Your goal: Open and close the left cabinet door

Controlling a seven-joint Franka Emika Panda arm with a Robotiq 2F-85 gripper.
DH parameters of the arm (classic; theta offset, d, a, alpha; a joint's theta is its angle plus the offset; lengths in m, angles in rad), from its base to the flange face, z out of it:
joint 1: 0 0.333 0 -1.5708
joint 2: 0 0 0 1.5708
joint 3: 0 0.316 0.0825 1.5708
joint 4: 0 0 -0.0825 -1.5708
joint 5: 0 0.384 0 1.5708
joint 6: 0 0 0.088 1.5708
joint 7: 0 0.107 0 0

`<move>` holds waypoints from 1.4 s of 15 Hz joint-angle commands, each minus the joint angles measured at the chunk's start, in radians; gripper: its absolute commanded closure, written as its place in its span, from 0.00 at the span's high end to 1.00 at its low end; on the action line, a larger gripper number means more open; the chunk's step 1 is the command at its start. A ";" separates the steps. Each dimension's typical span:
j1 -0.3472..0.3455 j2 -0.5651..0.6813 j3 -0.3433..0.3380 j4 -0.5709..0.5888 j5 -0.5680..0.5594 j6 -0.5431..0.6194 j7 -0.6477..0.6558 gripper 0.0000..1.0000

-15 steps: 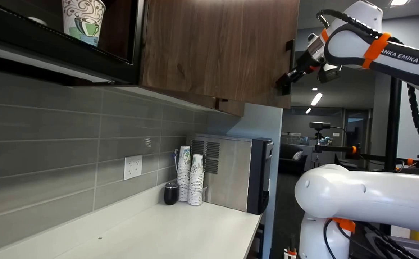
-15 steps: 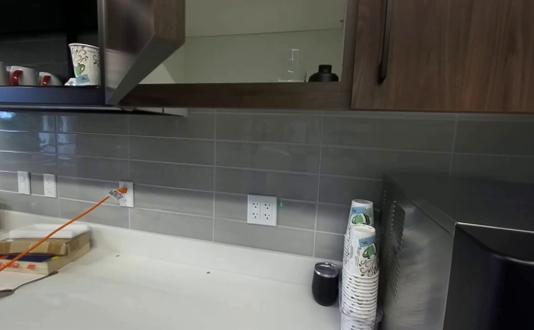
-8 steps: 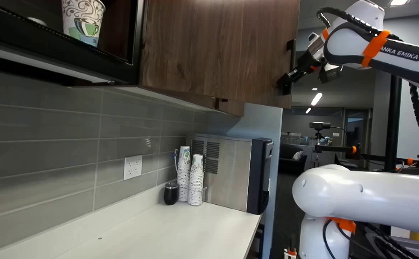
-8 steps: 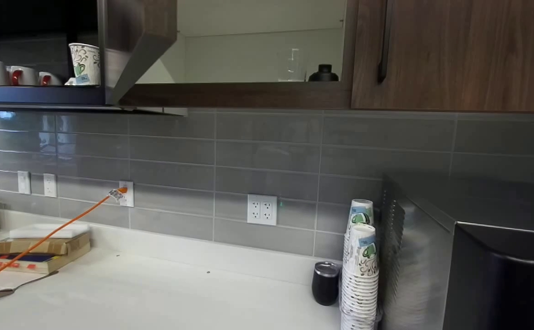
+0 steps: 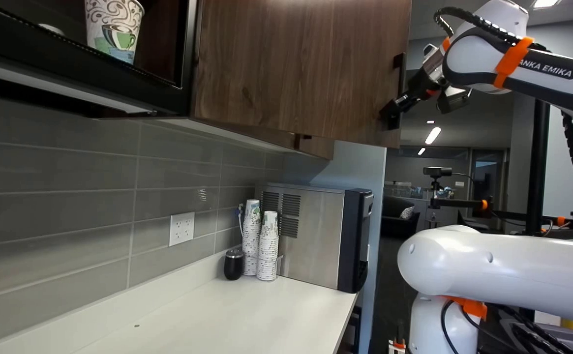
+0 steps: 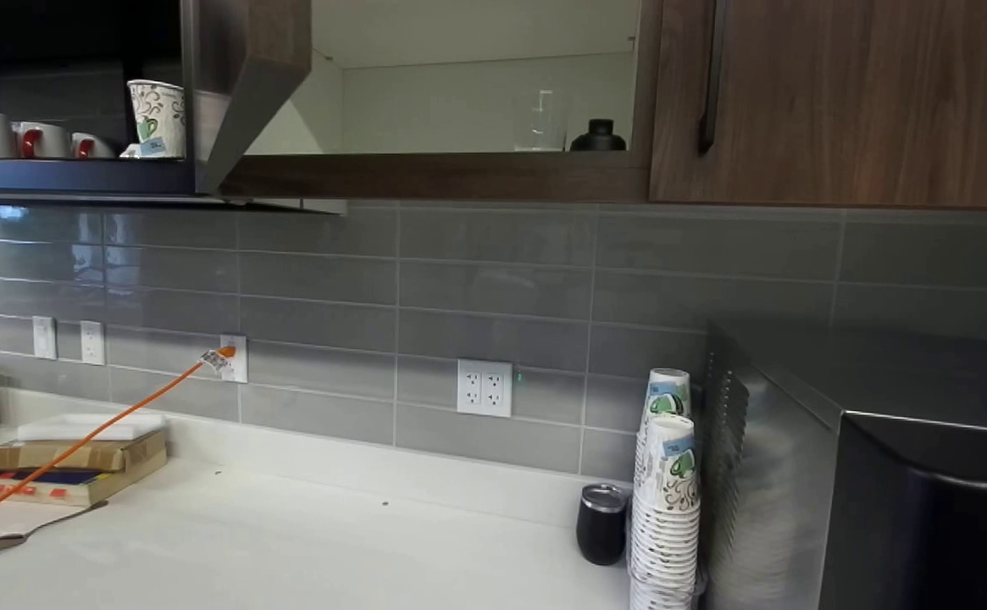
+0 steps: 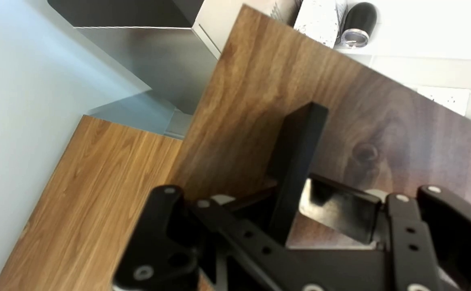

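Observation:
The left cabinet door (image 5: 291,73) is a tall dark-brown wood-grain panel, swung open from the upper cabinet. In an exterior view its edge and underside (image 6: 277,34) stick out to the left of the open cabinet. Its black bar handle (image 5: 398,61) stands near the free edge; its lower part is hidden by my gripper. My gripper (image 5: 389,115) is at the handle's lower end. In the wrist view my gripper's fingertips (image 7: 292,184) lie on both sides of the handle (image 7: 306,129), closed around it, in front of the door (image 7: 360,117).
A black-framed shelf (image 5: 168,78) with a paper cup adjoins the door's hinge side. The cabinet interior (image 6: 459,102) holds a glass and a black bottle. Another wood door (image 6: 849,102) is shut. Below are the white counter (image 5: 247,314), cup stacks (image 5: 267,250), a black tumbler (image 5: 233,264) and a steel machine (image 5: 311,231).
The door has swung a little farther open, its free edge shifting left in an exterior view and uncovering more of the interior. My gripper has moved slightly with the handle.

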 commanded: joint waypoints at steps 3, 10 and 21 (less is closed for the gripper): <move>0.073 -0.002 0.062 -0.072 0.094 -0.014 0.035 0.03; 0.213 0.090 -0.009 0.018 -0.018 -0.014 0.148 0.03; 0.311 0.300 -0.110 0.162 0.004 0.117 0.194 0.03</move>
